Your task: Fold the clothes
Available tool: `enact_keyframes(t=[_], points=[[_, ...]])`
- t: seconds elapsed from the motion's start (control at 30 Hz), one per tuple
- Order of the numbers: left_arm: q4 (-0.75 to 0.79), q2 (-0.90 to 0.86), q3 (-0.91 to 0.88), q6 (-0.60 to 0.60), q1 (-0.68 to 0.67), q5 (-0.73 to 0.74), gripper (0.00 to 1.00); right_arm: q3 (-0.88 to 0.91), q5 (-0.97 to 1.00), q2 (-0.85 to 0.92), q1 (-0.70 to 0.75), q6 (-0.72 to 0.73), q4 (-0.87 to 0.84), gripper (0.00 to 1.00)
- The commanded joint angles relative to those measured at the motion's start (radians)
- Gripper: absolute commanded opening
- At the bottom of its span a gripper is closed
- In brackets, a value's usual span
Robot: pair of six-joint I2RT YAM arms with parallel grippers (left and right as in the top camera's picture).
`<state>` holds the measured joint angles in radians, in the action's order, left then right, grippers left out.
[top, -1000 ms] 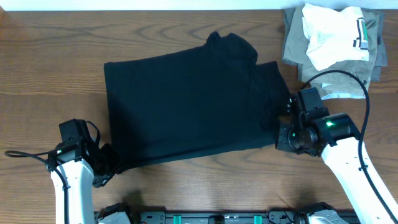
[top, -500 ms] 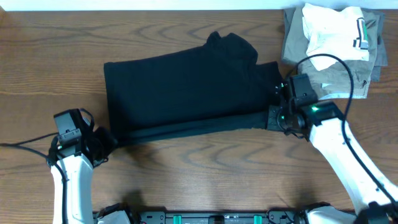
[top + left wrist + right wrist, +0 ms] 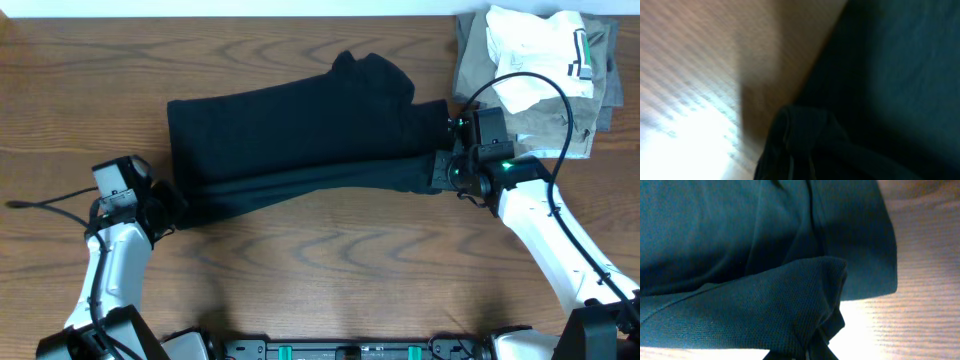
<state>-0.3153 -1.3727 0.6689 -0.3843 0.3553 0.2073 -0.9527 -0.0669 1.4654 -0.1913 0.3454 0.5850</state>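
The clothes are pinched at both ends of the near edge by the tightly closed left gripper and right gripper, apparently so that edge can be folded over.

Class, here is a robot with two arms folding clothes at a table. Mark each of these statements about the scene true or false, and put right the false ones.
1. The black garment lies on a wooden table. True.
2. A white garment lies on top of the olive pile. True.
3. The olive pile sits at the table's left end. False: it is at the far right corner.
4. The right hand hangs open above the table. False: it is shut on the black garment's near edge, as is the left hand.
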Motion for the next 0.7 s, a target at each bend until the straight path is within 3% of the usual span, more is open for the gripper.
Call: enact_keyframes(t=[0.0, 0.13, 0.23, 0.47, 0.67], points=[[0.011, -0.002, 0.019, 0.009, -0.021, -0.031, 0.06, -0.021, 0.049, 0.001, 0.017, -0.021, -0.005, 0.01], [-0.059, 0.028, 0.047, 0.005, -0.036, 0.071, 0.06, -0.048, 0.000, -0.002, 0.017, -0.019, 0.076, 0.01], [-0.197, 0.066, 0.087, -0.013, -0.036, 0.117, 0.06, -0.098, -0.026, -0.005, 0.017, -0.016, 0.198, 0.01], [-0.564, 0.176, 0.185, 0.031, -0.036, 0.121, 0.06, -0.253, -0.038, -0.048, 0.024, -0.001, 0.544, 0.01], [-0.716, 0.223, 0.208, 0.051, -0.036, 0.121, 0.06, -0.316, -0.039, -0.052, 0.053, -0.002, 0.741, 0.01]])
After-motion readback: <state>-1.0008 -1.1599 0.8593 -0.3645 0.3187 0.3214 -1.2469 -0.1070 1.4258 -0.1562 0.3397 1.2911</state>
